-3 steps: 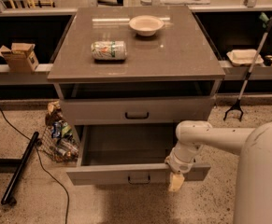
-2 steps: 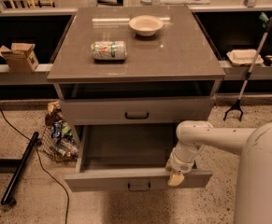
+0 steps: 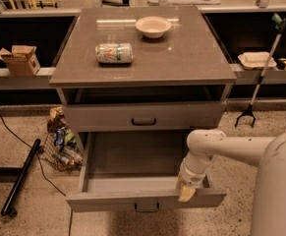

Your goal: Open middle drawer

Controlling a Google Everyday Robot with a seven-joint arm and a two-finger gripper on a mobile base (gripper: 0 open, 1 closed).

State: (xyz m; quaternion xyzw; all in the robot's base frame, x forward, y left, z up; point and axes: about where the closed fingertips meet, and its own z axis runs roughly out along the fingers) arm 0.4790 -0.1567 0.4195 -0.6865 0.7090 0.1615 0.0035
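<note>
middle drawer (image 3: 108, 200) is pulled well out of the grey cabinet (image 3: 191, 53), under the shut upper drawer (image 3: 103, 117). gripper (image 3: 186, 193) at top edge of its front panel, right of the handle (image 3: 146, 208); can't tell if open or closed. can (image 3: 114, 53) and bowl (image 3: 153, 26) on cabinet top.

white shallow bowl (image 3: 153, 26) toward back of grey-brown tabletop (image 3: 191, 58) | green-and-white metal can (image 3: 114, 53) lies on its side, front-left of bowl | brown cardboard box (image 3: 20, 59) on left ledge | long black pole (image 3: 20, 178) on floor, left
</note>
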